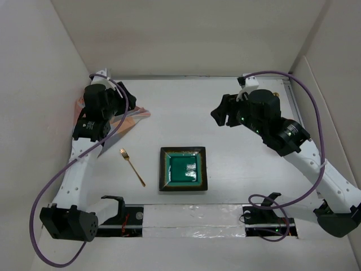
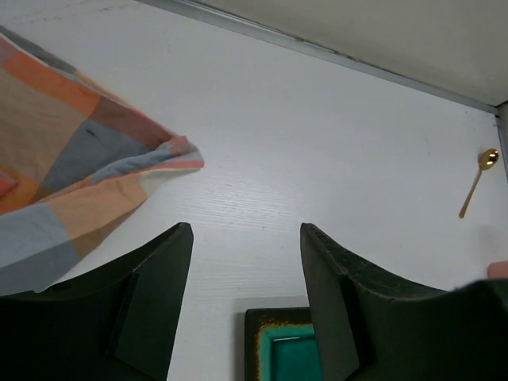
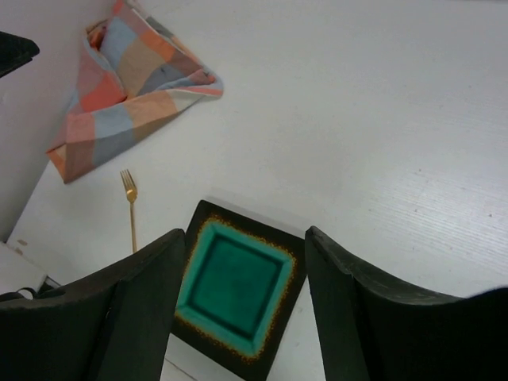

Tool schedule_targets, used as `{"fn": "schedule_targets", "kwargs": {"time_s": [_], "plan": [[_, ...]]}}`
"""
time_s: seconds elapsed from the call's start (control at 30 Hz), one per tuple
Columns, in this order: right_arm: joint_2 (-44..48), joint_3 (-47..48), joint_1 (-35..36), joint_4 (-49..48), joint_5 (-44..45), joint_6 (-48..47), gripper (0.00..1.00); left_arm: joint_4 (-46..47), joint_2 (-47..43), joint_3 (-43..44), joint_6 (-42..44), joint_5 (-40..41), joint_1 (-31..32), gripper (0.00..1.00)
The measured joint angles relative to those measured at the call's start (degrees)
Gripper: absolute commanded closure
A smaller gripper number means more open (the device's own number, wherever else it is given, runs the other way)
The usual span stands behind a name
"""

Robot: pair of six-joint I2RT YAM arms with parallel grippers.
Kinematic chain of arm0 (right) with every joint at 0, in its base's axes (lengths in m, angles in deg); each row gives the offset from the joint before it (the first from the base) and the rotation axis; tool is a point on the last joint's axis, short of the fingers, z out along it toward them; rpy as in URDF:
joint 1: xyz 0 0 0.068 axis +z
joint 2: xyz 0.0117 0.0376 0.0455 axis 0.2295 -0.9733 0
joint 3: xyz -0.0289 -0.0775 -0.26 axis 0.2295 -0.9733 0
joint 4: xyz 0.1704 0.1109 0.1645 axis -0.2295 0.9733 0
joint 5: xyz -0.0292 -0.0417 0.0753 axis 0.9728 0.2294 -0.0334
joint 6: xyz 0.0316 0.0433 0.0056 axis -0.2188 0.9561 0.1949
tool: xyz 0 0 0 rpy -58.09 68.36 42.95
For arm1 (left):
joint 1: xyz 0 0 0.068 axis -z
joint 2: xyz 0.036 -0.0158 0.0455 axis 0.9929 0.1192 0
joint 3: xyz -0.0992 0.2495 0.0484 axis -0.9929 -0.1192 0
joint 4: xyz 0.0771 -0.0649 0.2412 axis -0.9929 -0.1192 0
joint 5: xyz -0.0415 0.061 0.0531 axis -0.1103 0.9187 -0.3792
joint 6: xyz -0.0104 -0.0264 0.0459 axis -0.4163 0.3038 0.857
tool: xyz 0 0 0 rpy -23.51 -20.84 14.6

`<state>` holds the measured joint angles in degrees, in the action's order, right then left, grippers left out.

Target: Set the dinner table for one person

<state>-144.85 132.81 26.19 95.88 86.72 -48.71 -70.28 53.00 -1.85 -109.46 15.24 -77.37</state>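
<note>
White table filling the view under both arms, dark square plate with teal centre near its middle, gold fork just left of it, checked cloth far left, gold spoon far right, left pincer spread, right pincer spread, both empty

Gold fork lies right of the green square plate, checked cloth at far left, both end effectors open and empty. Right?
No. The gold fork lies left of the green square plate, not right of it; the top external view shows it. The checked cloth is at the far left, and the left end effector and right end effector are open and empty.
</note>
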Motion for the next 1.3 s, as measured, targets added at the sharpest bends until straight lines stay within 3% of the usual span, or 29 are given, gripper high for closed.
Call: {"fn": "schedule_targets", "kwargs": {"time_s": [0.03, 0.07, 0.1, 0.13, 0.27, 0.3, 0.33, 0.37, 0.43, 0.47, 0.53, 0.73, 1.1, 1.3], "plan": [[0.00, 0.00, 0.00, -0.04, 0.15, 0.00, 0.70, -0.66, 0.48, 0.50, 0.59, 0.48, 0.00, 0.54], [0.02, -0.13, 0.00, -0.15, 0.20, -0.31, 0.93, -0.87, 0.94, 1.07, 0.98, 0.94, 0.00, 0.64], [0.13, -0.52, 0.00, -0.50, 0.20, -0.09, 1.00, -1.07, 1.51, 1.88, 1.81, 1.29, 0.00, 0.78], [0.26, -0.96, -0.02, -0.59, 0.17, 0.22, 1.00, -1.22, 2.38, 2.89, 2.75, 1.64, 0.00, 1.00], [0.26, -2.38, -0.50, -0.44, -0.28, 0.24, 1.00, -1.84, 8.04, 8.13, 7.61, 3.08, 0.00, 1.00], [0.26, -2.73, -0.63, -0.50, -0.31, 0.22, 1.00, -1.97, 10.01, 9.53, 8.83, 3.34, 0.00, 0.88], [0.31, -3.08, -0.94, -0.46, -0.33, 0.20, 1.00, -2.32, 12.15, 10.73, 10.45, 3.63, 0.00, 0.56], [0.33, -3.50, -1.20, -0.59, -0.37, 0.20, 0.98, -2.82, 14.29, 11.82, 12.17, 3.89, 0.00, 0.47], [0.59, -4.68, -1.86, -0.87, -0.37, 0.20, 0.80, -3.85, 18.43, 12.85, 14.36, 5.31, 0.70, 0.33], [0.79, -5.44, -2.19, -0.90, -0.39, 0.26, 0.52, -4.37, 20.24, 12.85, 15.41, 6.75, 1.03, 0.31], [1.40, -7.28, -3.28, -1.53, -0.94, 0.13, 0.29, -5.81, 24.04, 12.85, 17.25, 9.79, 2.47, 0.26], [1.05, -8.83, -5.49, -2.08, -3.76, 0.02, 0.24, -8.39, 36.13, 15.91, 20.59, 14.73, 6.49, 0.22], [0.26, -9.46, -6.14, -2.16, -5.92, -0.59, 0.23, -8.66, 48.92, 21.88, 21.77, 16.94, 5.73, 0.20], [-1.29, -9.46, -6.36, -2.12, -7.78, -0.70, 0.23, -7.87, 53.07, 25.05, 21.77, 17.07, 5.73, 0.27]]}}
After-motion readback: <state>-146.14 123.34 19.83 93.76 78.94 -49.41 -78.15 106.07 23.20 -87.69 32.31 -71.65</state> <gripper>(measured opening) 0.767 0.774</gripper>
